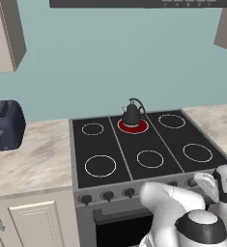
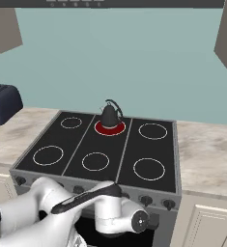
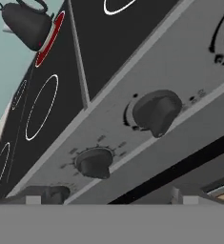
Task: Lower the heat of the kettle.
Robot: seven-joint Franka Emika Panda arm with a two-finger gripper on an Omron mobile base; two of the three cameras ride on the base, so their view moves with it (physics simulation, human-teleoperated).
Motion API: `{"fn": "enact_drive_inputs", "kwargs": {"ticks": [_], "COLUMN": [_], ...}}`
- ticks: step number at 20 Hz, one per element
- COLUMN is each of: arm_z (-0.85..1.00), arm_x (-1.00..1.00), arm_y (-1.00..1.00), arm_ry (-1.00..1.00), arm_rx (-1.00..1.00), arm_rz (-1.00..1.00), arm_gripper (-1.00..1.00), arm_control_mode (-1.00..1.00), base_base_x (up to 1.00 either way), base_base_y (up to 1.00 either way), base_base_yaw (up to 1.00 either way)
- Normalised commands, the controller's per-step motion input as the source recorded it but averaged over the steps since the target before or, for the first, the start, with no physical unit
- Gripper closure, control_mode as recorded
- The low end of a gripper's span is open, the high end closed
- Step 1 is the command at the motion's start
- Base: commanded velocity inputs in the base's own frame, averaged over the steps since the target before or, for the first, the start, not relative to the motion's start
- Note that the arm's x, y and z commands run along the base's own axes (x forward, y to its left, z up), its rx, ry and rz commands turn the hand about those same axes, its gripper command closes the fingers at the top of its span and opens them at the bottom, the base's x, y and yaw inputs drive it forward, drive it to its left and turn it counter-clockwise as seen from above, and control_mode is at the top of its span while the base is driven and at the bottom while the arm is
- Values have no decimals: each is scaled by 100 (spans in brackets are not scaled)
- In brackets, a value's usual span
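Approaching the stove's front knobs [image 3: 154,112], the arm is lining up; whether its jaws are wide or narrow is unclear. The kettle [image 1: 133,114] is sitting on the glowing rear-centre burner [image 1: 133,127]. Next: picking that burner's knob.

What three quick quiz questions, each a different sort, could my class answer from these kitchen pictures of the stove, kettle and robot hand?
1. True or false: the kettle stands on a burner that glows red.
2. Multiple choice: the kettle's burner is in the A) front left, B) back middle, C) front right of the stove.
3. Fill in: in the hand view, the gripper faces the stove's row of ____.

Key: 1 true; 2 B; 3 knobs.
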Motion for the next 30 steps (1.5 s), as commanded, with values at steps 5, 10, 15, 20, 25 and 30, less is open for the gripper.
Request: {"fn": "enact_drive_inputs", "kwargs": {"ticks": [5, 10, 15, 20, 25, 30], "arm_z": [-4, -22, -25, -1, 0, -1], "arm_x": [32, 11, 0, 3, 16, 10], "arm_y": [-25, -34, -16, -1, 1, 14], "arm_ry": [-7, -23, -22, 0, 10, 6], "arm_rx": [16, 14, 4, 0, 0, 0], "arm_rz": [0, 0, 0, 0, 0, 0], "arm_gripper": [-100, -100, -100, -100, -100, -100], "arm_control_mode": [-100, -100, -100, -100, -100, -100], "base_base_x": [0, 0, 0, 0, 0, 0], "base_base_y": [0, 0, 0, 0, 0, 0], "base_base_yaw": [0, 0, 0, 0, 0, 0]}}
